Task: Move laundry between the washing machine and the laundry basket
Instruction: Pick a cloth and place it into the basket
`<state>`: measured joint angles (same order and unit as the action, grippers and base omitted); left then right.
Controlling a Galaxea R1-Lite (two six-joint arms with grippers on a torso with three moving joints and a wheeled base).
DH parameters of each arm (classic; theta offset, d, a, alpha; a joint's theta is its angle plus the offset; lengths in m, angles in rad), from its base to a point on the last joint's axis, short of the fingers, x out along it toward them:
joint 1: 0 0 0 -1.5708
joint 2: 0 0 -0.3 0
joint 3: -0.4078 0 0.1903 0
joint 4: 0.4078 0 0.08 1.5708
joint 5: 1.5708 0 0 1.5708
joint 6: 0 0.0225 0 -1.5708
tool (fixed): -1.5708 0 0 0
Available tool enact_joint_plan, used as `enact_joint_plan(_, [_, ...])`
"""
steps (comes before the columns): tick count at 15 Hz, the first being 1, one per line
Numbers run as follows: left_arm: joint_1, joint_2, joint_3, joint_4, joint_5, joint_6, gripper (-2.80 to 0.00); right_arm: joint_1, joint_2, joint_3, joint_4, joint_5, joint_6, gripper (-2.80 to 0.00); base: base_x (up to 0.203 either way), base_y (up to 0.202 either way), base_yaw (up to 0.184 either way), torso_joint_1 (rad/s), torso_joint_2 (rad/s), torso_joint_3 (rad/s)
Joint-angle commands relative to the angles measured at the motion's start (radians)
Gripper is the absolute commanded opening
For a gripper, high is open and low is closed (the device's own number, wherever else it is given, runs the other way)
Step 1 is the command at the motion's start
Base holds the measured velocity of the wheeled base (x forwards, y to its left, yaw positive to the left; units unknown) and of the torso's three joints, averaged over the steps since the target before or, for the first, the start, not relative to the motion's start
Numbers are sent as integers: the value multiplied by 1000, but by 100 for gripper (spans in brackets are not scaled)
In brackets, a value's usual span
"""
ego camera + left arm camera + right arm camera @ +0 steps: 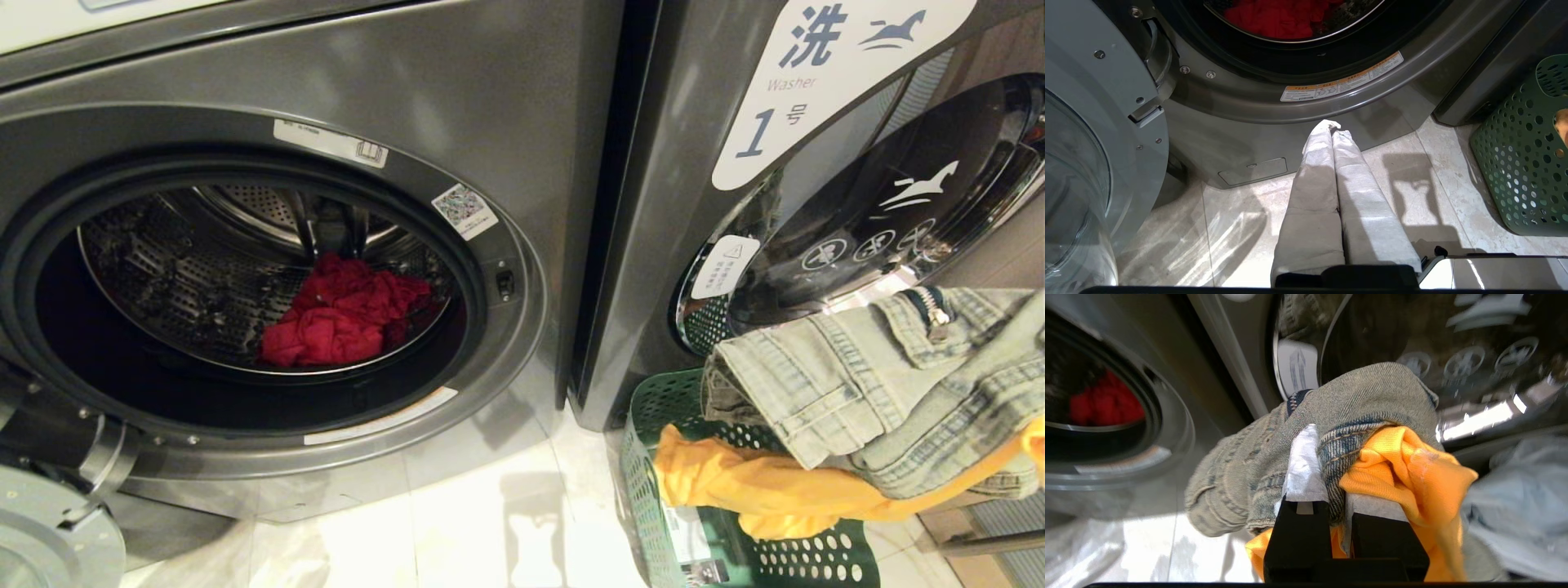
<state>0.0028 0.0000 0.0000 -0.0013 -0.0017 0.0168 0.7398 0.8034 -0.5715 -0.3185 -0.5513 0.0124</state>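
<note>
right gripper (pixel 1336 473) jaws clamping denim garment (pixel 1274 457) and orange cloth (pixel 1412 473), left gripper (pixel 1333 126) closed empty

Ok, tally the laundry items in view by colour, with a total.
Red: 1, the red garment in the drum.
Orange: 1, the orange garment over the basket, pinched in the right gripper.
Faded blue denim: 1, the jeans, in the same grip.
Total: 3.
</note>
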Motion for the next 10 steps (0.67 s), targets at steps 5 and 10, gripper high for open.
enact_joint_plan(5, [0,0,0,0,0,0,-280,-4,76,119,-5,-24,93,-280,0,0,0,0,0,0])
enact_joint_plan(10, [0,0,0,0,0,0,-280,-4,132,123,-8,-56,156,-280,0,0,0,0,0,0])
